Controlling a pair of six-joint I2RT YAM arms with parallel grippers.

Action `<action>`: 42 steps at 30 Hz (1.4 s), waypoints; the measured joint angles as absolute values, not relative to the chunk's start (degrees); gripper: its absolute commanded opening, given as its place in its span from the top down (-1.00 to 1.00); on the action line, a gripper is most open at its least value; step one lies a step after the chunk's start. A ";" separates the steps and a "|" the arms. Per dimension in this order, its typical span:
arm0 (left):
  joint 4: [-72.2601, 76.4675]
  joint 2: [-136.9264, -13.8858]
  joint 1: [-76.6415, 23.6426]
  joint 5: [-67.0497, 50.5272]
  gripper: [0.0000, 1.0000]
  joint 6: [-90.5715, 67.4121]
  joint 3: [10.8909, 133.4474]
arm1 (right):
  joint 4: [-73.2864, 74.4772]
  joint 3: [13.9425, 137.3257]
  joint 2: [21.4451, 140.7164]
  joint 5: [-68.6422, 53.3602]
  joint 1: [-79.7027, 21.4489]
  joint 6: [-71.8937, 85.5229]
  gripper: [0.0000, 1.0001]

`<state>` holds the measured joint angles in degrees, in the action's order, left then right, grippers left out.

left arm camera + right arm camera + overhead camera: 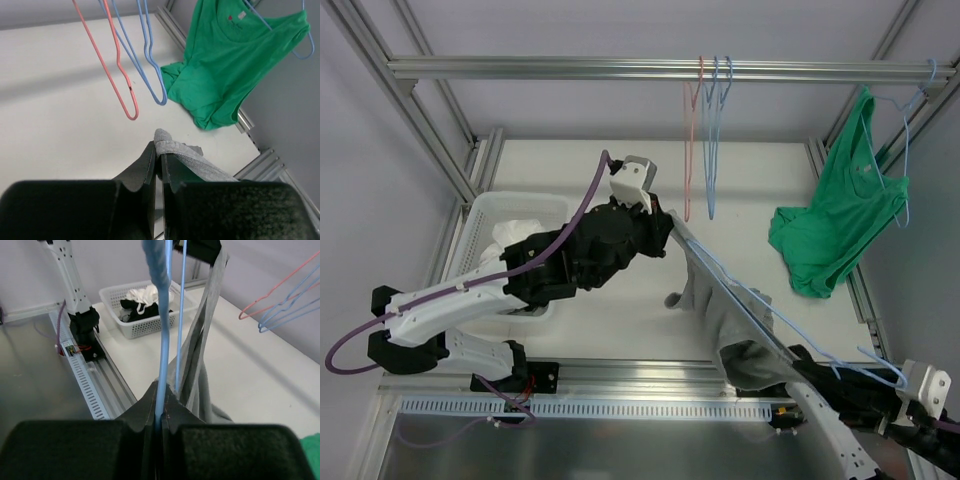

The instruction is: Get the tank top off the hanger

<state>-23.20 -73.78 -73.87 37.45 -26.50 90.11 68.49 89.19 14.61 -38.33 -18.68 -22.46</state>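
A grey tank top (720, 300) hangs stretched on a light blue hanger (790, 335) that slants from the table's middle down to the right front. My left gripper (670, 215) is shut on the upper end of the tank top; in the left wrist view the grey strap (182, 152) folds over the pinched fingertips of the gripper (160, 150). My right gripper (817, 365) is shut on the hanger near its hook end. The right wrist view shows the blue wire (164, 330) clamped in that gripper (161, 390), with grey cloth (200, 350) beside it.
A white basket (490, 215) holding clothes stands at the left. A green shirt (840, 220) hangs on a blue hanger at the right, drooping onto the table. A pink hanger (690, 140) and blue hangers (713, 140) hang from the rail (570, 68) at the back.
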 measured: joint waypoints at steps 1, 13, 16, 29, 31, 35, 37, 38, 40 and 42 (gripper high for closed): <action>-23.20 -73.58 -73.84 36.71 1.00 -26.57 89.41 | 66.98 88.75 14.22 -38.83 -18.72 -21.02 0.99; -7.40 -66.24 -83.29 10.33 1.00 -21.02 66.02 | 5.58 50.50 14.37 -29.06 -18.09 9.58 0.99; -3.07 -70.72 -86.89 7.75 1.00 -19.88 64.82 | -3.99 48.53 19.25 -22.70 -18.00 12.95 0.99; -16.34 -59.55 -81.06 37.06 1.00 -43.20 46.92 | 33.39 77.84 19.70 0.71 -17.87 -2.07 0.99; -17.72 -56.36 -76.60 37.43 1.00 -45.82 44.97 | 40.03 78.35 19.70 0.67 -17.87 -3.66 0.99; -20.75 -52.77 -73.38 38.37 0.82 -47.29 43.11 | 51.72 75.16 21.32 0.86 -17.87 -5.41 1.00; -20.82 -52.90 -73.38 37.98 0.80 -47.09 43.13 | 55.81 75.05 24.18 1.21 -17.87 -6.20 0.99; -20.93 -53.28 -73.38 37.65 0.74 -46.92 43.13 | 56.53 75.09 25.61 1.43 -17.87 -6.52 0.99; -20.95 -54.65 -73.38 36.91 0.52 -46.59 43.24 | 57.23 75.48 29.61 1.76 -17.87 -7.18 0.99; -21.02 -56.45 -73.38 35.73 -0.80 -45.93 43.29 | 56.73 76.34 34.52 2.04 -17.87 -7.81 0.99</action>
